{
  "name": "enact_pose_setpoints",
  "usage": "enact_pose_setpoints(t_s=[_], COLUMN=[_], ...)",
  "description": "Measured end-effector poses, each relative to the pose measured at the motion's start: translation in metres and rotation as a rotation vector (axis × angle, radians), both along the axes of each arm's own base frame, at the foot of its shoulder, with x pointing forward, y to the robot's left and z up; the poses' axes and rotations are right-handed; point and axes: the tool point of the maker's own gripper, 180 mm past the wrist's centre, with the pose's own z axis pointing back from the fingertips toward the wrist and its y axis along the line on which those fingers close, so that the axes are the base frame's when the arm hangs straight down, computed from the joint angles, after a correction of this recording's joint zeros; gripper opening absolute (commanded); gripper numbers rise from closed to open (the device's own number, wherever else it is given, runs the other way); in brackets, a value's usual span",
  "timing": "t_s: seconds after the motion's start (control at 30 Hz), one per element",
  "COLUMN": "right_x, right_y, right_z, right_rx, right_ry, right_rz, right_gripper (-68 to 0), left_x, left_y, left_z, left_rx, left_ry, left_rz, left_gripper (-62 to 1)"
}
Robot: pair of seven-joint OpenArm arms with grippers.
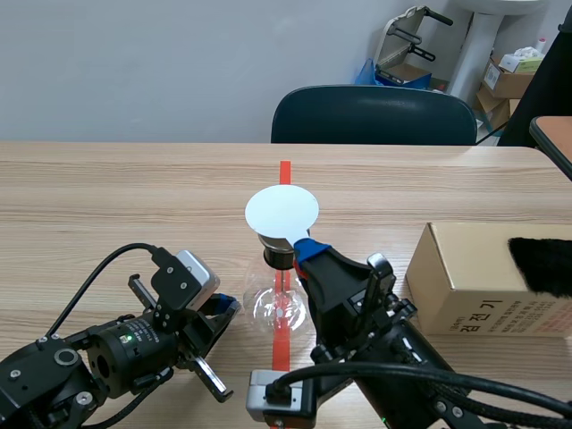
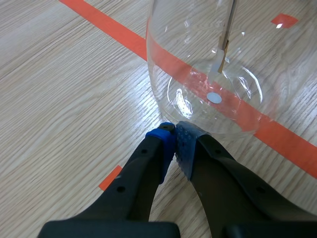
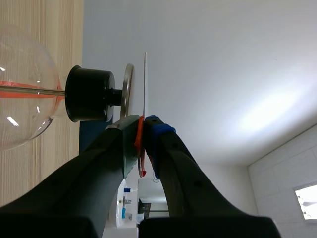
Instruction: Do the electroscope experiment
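Note:
The electroscope, a round clear glass flask (image 1: 279, 308) with a black stopper (image 1: 277, 255), stands on the orange tape line mid-table. A thin white round plate (image 1: 281, 211) lies flat just over its metal top disc (image 3: 128, 89). My right gripper (image 1: 306, 250) is shut on the plate's edge, pinching a red tab there (image 3: 140, 144). In the right wrist view the plate (image 3: 145, 84) shows edge-on beside the stopper (image 3: 89, 94). My left gripper (image 2: 174, 136) is shut on nothing, its tips at the flask's (image 2: 198, 49) base. Inside the flask hang the foil leaves (image 2: 220, 54).
A cardboard box (image 1: 474, 277) sits at the right with a black fur piece (image 1: 541, 264) on top. A dark chair (image 1: 374, 116) stands across the table. Another table's corner (image 1: 554, 138) shows at far right.

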Motion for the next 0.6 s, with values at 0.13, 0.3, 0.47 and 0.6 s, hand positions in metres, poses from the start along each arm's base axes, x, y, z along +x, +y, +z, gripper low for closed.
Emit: enact_pose_setpoints(t_s=[0.13, 0.3, 0.47, 0.6], right_x=[0.000, 0.006, 0.019, 0.028], right_y=[0.000, -0.009, -0.032, -0.054], right_z=[0.000, 0.001, 0.004, 0.006], right_rx=[0.000, 0.009, 0.029, 0.047], right_ry=[0.000, -0.002, -0.007, -0.011], right_rz=[0.000, -0.061, -0.209, -0.337], right_gripper=[-66.3, -66.3, -66.2, -66.2], left_x=[0.000, 0.000, 0.000, 0.000], left_y=[0.000, 0.000, 0.000, 0.000], left_z=[0.000, 0.000, 0.000, 0.000], left_rx=[0.000, 0.000, 0.000, 0.000], left_ry=[0.000, 0.000, 0.000, 0.000], left_rz=[0.000, 0.000, 0.000, 0.000], left_gripper=[-57.3, -57.3, -57.3, -57.3])
